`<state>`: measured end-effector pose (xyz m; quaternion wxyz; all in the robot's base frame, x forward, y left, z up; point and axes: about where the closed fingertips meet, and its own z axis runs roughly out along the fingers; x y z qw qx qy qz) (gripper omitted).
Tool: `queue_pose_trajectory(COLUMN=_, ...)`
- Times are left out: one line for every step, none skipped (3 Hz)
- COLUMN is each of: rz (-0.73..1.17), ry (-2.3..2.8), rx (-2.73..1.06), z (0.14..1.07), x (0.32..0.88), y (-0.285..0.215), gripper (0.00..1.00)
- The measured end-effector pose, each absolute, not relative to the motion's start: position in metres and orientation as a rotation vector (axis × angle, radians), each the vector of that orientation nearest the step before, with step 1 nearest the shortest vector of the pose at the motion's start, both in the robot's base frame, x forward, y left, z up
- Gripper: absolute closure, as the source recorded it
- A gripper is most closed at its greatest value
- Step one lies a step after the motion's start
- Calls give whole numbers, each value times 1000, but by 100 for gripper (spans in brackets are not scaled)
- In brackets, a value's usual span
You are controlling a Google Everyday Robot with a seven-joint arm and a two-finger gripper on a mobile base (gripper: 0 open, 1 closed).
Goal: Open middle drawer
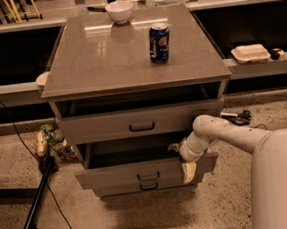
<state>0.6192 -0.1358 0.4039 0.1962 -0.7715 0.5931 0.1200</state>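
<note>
The grey cabinet (133, 57) has three drawers. The middle drawer (114, 176), with a small black loop handle (148, 176), stands pulled out well past the others, and its dark inside (131, 151) shows. My gripper (182, 159) sits over the top edge of that drawer's front, near its right end. One finger (189, 171) hangs down the front face and the other (174, 147) reaches inside, wide open around the panel. My white arm (225, 132) comes in from the right.
The top drawer (104, 126) is slightly open and the bottom drawer (120, 190) is shut. A blue soda can (159, 43) and a white bowl (119, 10) stand on the cabinet top. A black stand leg (38, 201), cables and a snack bag (50, 137) lie on the floor at left.
</note>
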Motion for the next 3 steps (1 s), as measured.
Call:
queue_pose_trajectory(rz=380, ry=1701, rx=-2204, z=403, x=603, y=-132, gripper=0)
queue_pose_trajectory(rz=446, ry=1809, rx=-2230, z=404, x=576, y=-133, gripper=0)
queue_pose_trajectory(rz=517, ry=1926, rx=-2216, z=401, x=546, y=-140, gripper=0)
